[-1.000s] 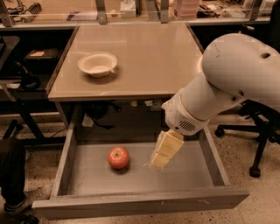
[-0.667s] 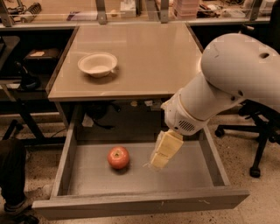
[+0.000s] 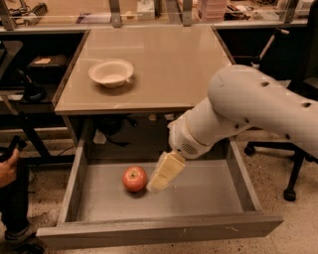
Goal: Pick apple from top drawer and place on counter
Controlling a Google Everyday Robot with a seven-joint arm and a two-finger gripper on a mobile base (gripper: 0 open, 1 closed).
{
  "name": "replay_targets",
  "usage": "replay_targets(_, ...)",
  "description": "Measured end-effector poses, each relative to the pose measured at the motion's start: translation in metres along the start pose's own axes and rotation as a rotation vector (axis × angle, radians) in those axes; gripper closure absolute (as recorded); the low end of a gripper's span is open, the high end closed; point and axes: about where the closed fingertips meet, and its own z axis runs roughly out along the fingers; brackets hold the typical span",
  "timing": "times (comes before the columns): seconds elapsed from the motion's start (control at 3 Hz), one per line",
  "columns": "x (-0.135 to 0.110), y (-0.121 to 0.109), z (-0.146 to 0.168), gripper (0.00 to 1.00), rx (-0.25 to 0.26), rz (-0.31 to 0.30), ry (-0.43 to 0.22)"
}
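Note:
The red-orange apple [image 3: 134, 178] lies on the floor of the open grey top drawer [image 3: 208, 193], left of its middle. My gripper [image 3: 161, 176], cream-coloured on a big white arm [image 3: 248, 106], reaches down into the drawer. It sits right beside the apple on the apple's right, very close or touching; I cannot tell which. The tan counter [image 3: 169, 59] is directly above and behind the drawer.
A white bowl [image 3: 111, 73] stands on the counter's left part. A cluttered shelf with metal posts [image 3: 149, 10] runs along the back. An office chair base [image 3: 293, 163] stands at the right. A person's hand and leg [image 3: 10, 173] are at the left edge.
My arm has swung left and the gripper has moved from the drawer's middle-right to right beside the apple. The apple and bowl have not moved.

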Motion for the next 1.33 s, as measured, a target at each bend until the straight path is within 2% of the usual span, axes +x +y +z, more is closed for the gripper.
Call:
replay_targets(0.33, -0.01, -0.017, 0.043, 0.0, 0.014, 0.067, -0.045)
replay_targets(0.67, -0.015, -0.023, 0.066, 0.0, -0.029, 0.102, -0.08)
replay_targets(1.0, -0.014, -0.023, 0.067, 0.0, -0.033, 0.105, -0.08)
replay_targets(1.33, -0.017, -0.015, 0.081, 0.0, -0.035, 0.109, -0.116)
